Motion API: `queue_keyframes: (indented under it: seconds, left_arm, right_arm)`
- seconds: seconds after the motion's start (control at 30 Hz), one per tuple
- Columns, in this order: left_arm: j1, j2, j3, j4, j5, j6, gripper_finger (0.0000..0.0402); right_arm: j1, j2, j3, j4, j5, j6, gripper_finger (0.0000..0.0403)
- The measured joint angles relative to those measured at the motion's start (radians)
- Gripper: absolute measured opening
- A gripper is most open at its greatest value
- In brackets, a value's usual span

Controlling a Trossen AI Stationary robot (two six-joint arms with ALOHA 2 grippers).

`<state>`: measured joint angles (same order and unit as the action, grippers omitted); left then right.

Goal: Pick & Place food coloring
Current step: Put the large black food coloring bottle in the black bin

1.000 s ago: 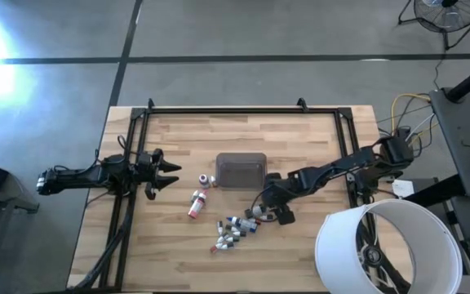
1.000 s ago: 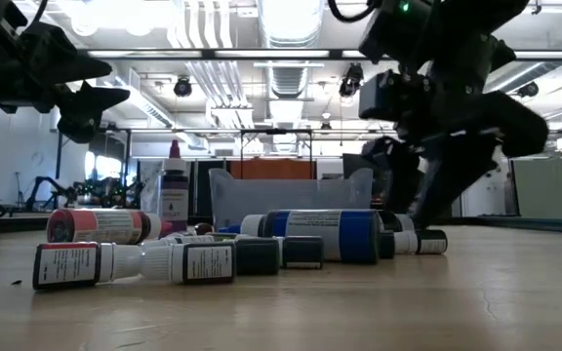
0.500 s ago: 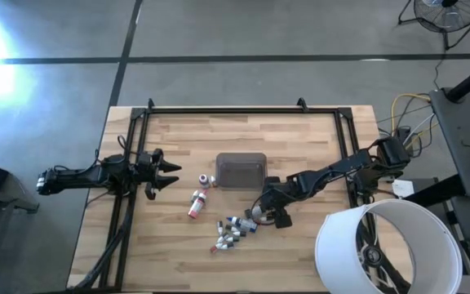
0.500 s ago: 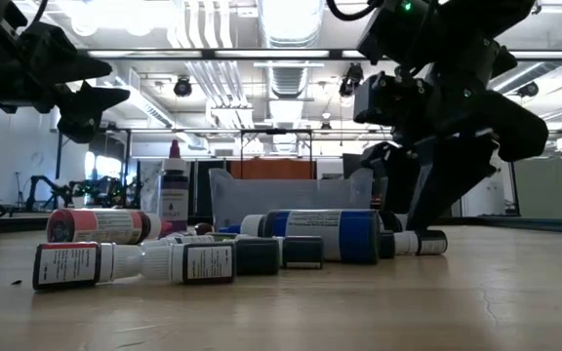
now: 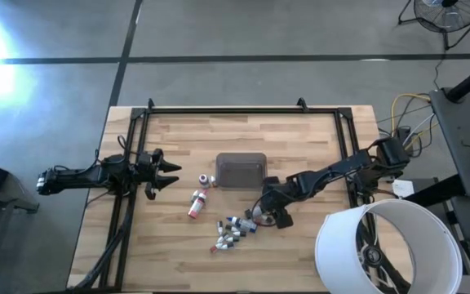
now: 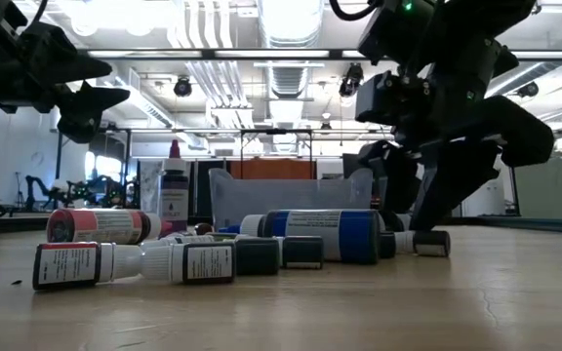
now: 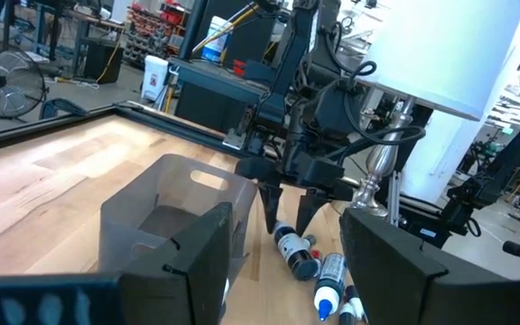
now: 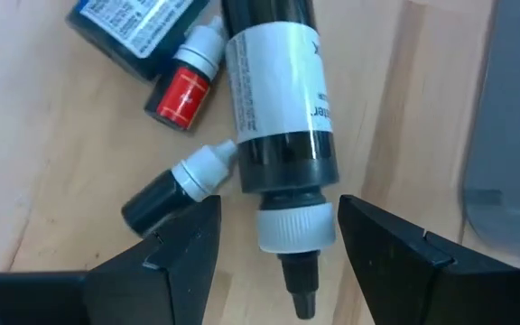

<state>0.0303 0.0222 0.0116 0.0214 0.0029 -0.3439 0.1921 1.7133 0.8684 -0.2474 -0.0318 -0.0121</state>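
My wooden table [image 5: 178, 139] carries a grey tray [image 5: 241, 170] near its middle. Just in front of it lie the food coloring bottles [image 5: 233, 230] in a loose cluster, with one red-labelled bottle [image 5: 195, 204] lying apart.

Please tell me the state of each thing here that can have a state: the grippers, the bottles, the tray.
Right gripper: open, fingers either side of a bottle's cap.
Large dark bottle: lying flat, capped, not gripped.
Other bottles: lying in a loose pile on the table.
One bottle: upright beside the tray.
Tray: upright.
Left gripper: open, waiting at the table's left.
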Motion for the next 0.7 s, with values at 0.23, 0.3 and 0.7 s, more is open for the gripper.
queue_keyframes:
  seconds: [0.23,0.3,0.7]
  left_arm:
    - [0.0,0.0,0.0,0.0,0.0,0.0,0.0184]
    - [0.0,0.0,0.0,0.0,0.0,0.0,0.0184]
    - [0.0,0.0,0.0,0.0,0.0,0.0,0.0184]
  right_arm:
    - [0.0,0.023,-0.004,0.001,0.063,-0.01,0.0212]
    - [0.0,0.023,-0.004,0.001,0.064,-0.01,0.0201]
    - [0.003,0.005,-0.005,-0.044,0.059,0.017,0.0108]
